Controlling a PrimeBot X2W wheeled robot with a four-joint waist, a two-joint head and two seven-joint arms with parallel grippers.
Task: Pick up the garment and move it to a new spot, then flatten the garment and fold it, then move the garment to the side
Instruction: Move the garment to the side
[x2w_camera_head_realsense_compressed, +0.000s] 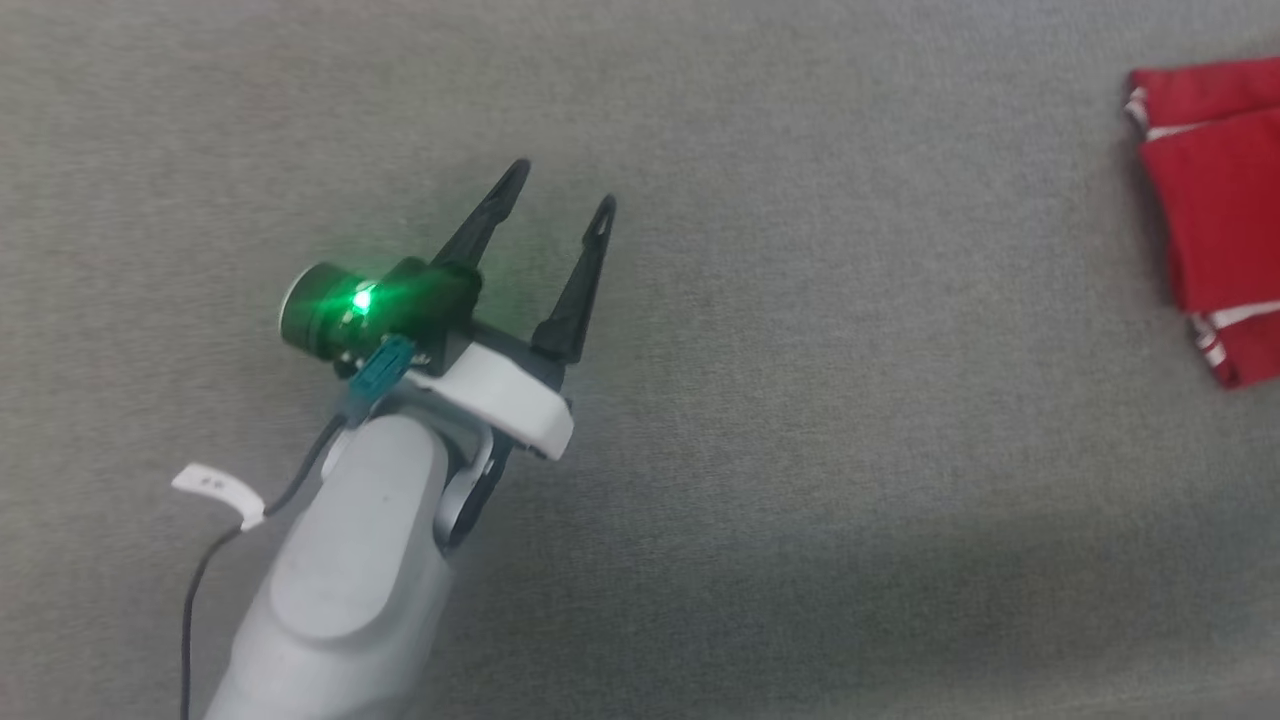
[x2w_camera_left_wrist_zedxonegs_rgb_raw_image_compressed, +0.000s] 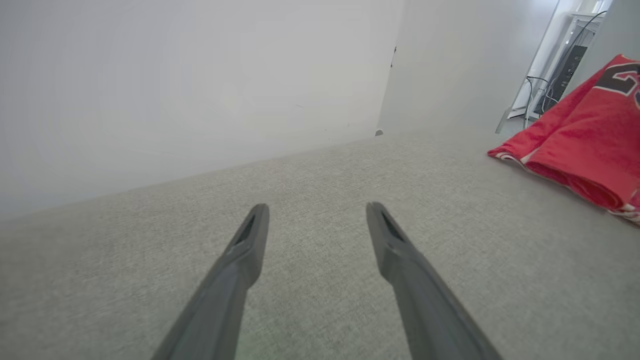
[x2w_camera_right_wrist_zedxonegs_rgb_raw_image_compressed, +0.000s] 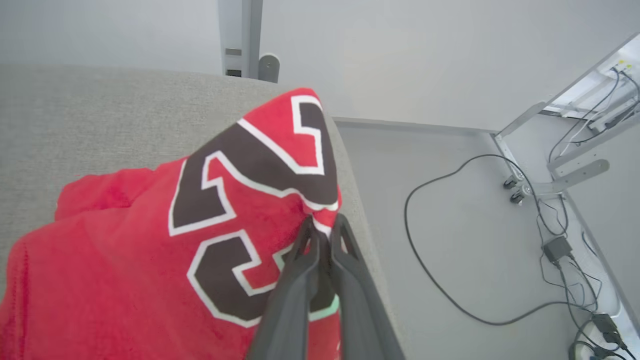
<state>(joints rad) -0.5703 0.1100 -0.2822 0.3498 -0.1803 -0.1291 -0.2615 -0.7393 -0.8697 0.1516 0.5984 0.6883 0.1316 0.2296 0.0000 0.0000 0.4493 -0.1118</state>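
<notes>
Grey fabric bench (x2w_camera_head_realsense_compressed: 800, 150) lying mostly bare. Folded garment (x2w_camera_head_realsense_compressed: 1215, 220) sitting by its right edge, right gripper (x2w_camera_right_wrist_zedxonegs_rgb_raw_image_compressed: 324, 225) jaws pinching a corner. Left gripper (x2w_camera_head_realsense_compressed: 562, 185) hovering well apart, jaws wide, holding nothing. Likely moving it aside; next calling for a clean release

The red shirt (x2w_camera_right_wrist_zedxonegs_rgb_raw_image_compressed: 125, 260) bears the number 23 in big dark digits edged in white, lying sideways in the right wrist view; the left wrist view catches part of one digit

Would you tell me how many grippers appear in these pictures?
2. The left gripper is open over the grey surface; the right gripper is shut on the garment near the surface's edge.
</notes>
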